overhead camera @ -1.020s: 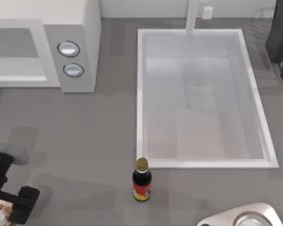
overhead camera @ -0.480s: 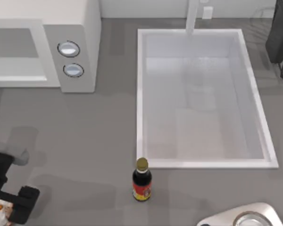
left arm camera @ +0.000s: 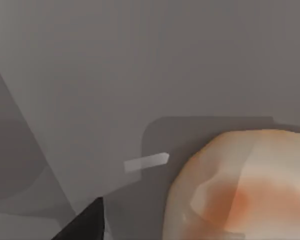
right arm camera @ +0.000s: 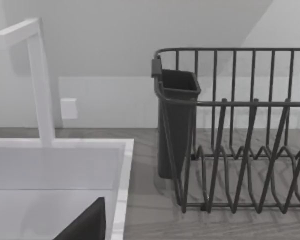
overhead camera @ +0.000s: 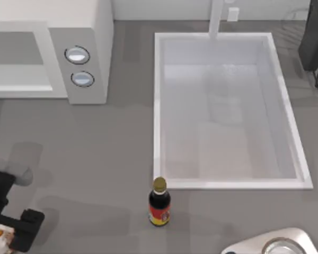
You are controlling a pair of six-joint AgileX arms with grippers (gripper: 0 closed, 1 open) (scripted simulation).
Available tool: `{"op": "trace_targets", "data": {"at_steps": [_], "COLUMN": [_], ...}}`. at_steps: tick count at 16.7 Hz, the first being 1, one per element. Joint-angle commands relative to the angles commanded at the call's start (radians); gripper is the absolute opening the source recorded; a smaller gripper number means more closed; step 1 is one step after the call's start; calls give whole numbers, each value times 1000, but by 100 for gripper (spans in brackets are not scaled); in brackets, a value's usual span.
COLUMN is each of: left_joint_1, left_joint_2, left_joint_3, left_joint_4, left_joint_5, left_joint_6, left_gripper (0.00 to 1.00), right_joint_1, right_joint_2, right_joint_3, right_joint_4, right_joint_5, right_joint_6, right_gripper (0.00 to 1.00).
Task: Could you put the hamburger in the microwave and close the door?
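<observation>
Step in hand — grasping: left gripper (overhead camera: 2, 235) at the near-left tabletop (overhead camera: 95, 159), beside the hamburger (left arm camera: 240, 185); jaw state unclear. Next — carry to the microwave (overhead camera: 79, 47), far left.

The left arm (overhead camera: 0, 211) is matte black and made of blocky, angular housings, with a short pale grey cylindrical stub jutting from its side. Each wrist view catches a dark, wedge-shaped finger tip (left arm camera: 85, 225) (right arm camera: 87, 225) with flat, unmarked faces.
</observation>
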Motion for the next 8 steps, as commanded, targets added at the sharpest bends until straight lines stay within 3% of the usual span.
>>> {"op": "trace_targets", "data": {"at_steps": [4, 8], "left_joint_1": [0, -1], "left_joint_2": [-24, -93], "left_joint_3": [57, 179], "left_joint_4": [-75, -297], "left_joint_5": [0, -1], "left_joint_6": [-1, -5], "left_gripper": [0, 0], "right_joint_1": [0, 0], "right_joint_2": [0, 0], "right_joint_3": [0, 0], "right_joint_4": [0, 0], "right_joint_5": [0, 0], "right_joint_6": [0, 0], "right_gripper": [100, 100]}}
